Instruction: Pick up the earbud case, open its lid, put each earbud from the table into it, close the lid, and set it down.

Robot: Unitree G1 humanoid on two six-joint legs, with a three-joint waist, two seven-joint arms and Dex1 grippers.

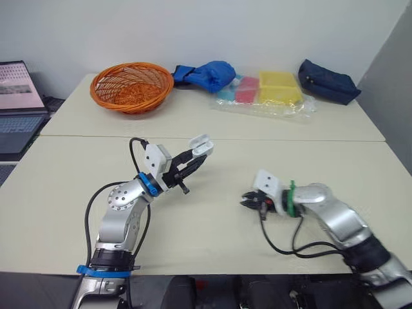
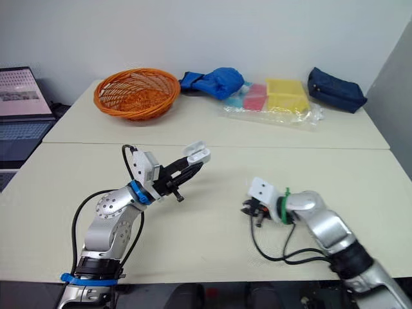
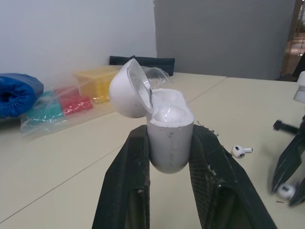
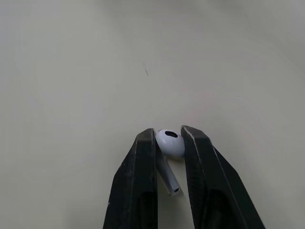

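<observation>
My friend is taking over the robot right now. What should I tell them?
Left gripper: shut on the case, held above the table, lid open.
Right gripper: shut on one earbud, low at the table.
Other earbud: lying on the table.
Done: case picked up, lid opened.
Left: put both earbuds in, close the lid, set the case down.

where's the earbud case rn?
The earbud case is in the left gripper, lid open, raised over the near table left of centre; the right gripper, pinching an earbud, is to its right.
</observation>
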